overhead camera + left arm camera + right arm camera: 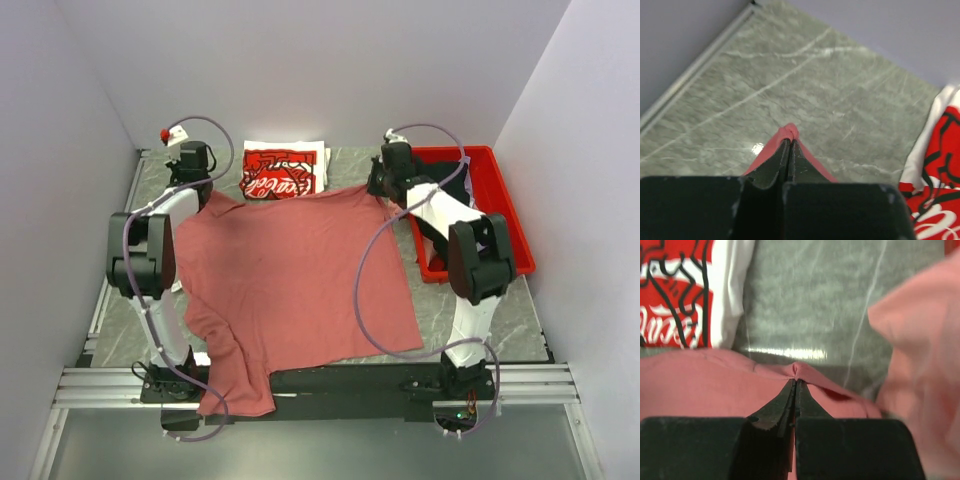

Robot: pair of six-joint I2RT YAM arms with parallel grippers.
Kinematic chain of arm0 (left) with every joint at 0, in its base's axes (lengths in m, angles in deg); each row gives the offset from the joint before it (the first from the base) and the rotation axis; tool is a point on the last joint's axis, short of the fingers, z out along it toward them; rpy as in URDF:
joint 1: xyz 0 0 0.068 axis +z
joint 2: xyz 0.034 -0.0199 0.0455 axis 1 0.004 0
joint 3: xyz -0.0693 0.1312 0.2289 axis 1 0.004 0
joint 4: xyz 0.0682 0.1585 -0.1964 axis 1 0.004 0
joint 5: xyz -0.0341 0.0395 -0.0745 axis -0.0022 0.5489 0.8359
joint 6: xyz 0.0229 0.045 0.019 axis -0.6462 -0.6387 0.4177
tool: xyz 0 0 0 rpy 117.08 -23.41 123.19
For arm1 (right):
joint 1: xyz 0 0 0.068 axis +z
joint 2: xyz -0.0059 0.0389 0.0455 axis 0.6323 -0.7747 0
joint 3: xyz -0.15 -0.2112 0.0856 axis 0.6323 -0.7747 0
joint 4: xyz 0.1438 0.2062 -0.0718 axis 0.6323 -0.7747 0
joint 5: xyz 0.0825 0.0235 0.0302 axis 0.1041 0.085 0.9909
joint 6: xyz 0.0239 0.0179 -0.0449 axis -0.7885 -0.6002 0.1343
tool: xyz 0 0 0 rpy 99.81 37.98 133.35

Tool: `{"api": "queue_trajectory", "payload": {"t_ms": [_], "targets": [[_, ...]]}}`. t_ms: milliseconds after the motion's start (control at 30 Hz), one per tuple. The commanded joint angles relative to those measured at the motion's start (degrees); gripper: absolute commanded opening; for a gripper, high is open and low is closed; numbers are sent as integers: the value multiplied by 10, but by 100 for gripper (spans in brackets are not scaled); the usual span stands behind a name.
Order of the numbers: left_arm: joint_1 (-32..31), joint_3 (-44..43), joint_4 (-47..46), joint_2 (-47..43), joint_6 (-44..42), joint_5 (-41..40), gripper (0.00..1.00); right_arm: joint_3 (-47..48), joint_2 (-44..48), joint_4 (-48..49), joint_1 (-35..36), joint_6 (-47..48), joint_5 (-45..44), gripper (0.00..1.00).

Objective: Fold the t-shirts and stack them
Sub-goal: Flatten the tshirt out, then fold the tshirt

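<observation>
The dusty-rose t-shirt (290,275) lies spread over the table, its near part hanging over the front edge. My left gripper (205,195) is shut on its far left corner (788,132). My right gripper (382,192) is shut on its far right corner (797,370). A folded red-and-white t-shirt with white script logo (283,170) lies at the back middle; it also shows in the left wrist view (935,175) and in the right wrist view (685,290). A pink cloth (925,355) shows blurred at the right of the right wrist view.
A red plastic bin (495,205) stands at the back right with dark cloth (452,188) in it, under the right arm. Grey walls close in the table on the left, back and right. A metal rail (320,385) runs along the front.
</observation>
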Motion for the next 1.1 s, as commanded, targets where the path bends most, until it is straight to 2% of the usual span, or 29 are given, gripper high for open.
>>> {"api": "queue_trajectory", "payload": {"t_ms": [0, 133, 300, 500, 733, 1067], "targets": [[4, -71, -51, 16, 5, 38, 1, 94, -18, 19, -11, -2, 42, 0], [10, -106, -21, 47, 13, 40, 1, 133, -54, 5, -25, -4, 51, 0], [18, -77, -30, 34, 26, 48, 1, 158, -60, -7, -30, 14, 63, 0], [18, -50, 16, -4, 62, 37, 1, 152, -54, -31, -32, 27, 77, 0], [18, 11, 116, -96, 155, 26, 1, 120, -22, -44, -31, 44, 68, 0], [15, 168, 212, -272, 289, 41, 1, 90, 12, -67, -31, 77, 58, 0]]}}
